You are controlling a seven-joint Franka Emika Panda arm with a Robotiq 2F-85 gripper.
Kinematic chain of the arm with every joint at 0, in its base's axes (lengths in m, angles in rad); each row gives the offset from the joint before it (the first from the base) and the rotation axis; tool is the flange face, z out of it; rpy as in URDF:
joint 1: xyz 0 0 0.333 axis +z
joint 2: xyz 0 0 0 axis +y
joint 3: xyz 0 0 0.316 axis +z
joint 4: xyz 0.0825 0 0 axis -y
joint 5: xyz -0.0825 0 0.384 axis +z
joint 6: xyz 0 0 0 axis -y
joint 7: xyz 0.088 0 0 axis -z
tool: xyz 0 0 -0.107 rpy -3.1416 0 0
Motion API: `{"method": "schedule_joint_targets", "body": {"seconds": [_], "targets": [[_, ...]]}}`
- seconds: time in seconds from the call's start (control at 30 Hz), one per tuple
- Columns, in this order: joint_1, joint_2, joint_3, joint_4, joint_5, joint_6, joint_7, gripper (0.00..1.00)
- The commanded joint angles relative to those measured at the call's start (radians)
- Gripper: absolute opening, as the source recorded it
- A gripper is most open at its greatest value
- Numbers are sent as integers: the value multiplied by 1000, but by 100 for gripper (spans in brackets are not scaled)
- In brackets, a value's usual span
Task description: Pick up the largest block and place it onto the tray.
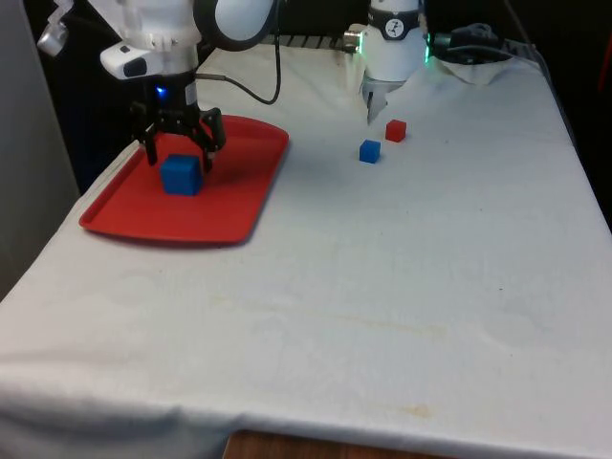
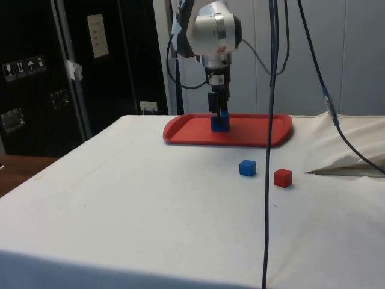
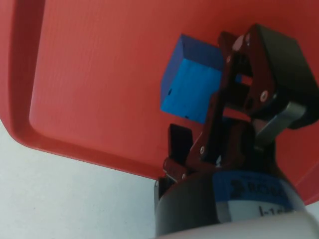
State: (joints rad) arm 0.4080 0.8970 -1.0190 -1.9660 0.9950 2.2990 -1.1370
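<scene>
The large blue block [image 1: 181, 176] sits flat on the red tray [image 1: 244, 196], near the tray's middle, at the tabletop's far corner on the front view's left. The gripper [image 1: 178, 153] hangs just above it, its 2 fingers [image 1: 150, 151] spread apart and astride the block's top, released. A small blue block [image 1: 370, 151] and a small red block [image 1: 396, 131] lie close together on the white cloth [image 1: 382, 287], well apart from the tray.

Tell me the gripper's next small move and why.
Probably lift straight up. The large blue block already sits on the red tray, and the gripper stands open just above it, fingers clear of its sides.
</scene>
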Motion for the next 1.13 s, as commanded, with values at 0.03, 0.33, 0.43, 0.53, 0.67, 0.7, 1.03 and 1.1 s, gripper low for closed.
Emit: {"method": "schedule_joint_targets", "body": {"seconds": [0.03, 0.33, 0.43, 0.53, 0.67, 0.7, 1.03, 1.1], "targets": [[0, 1, 0, 1, 1, 1, 0, 100], [20, -16, -35, -4, -7, -22, 2, 100], [36, -22, -63, -4, -8, -42, 4, 100], [37, -19, -66, 0, 0, -45, 0, 100], [60, -29, -103, -4, -10, -69, 5, 100], [68, -31, -116, -4, -10, -77, 5, 100], [105, -43, -181, -2, -11, -119, 4, 100], [103, -39, -181, 1, -1, -120, 0, 100]]}}
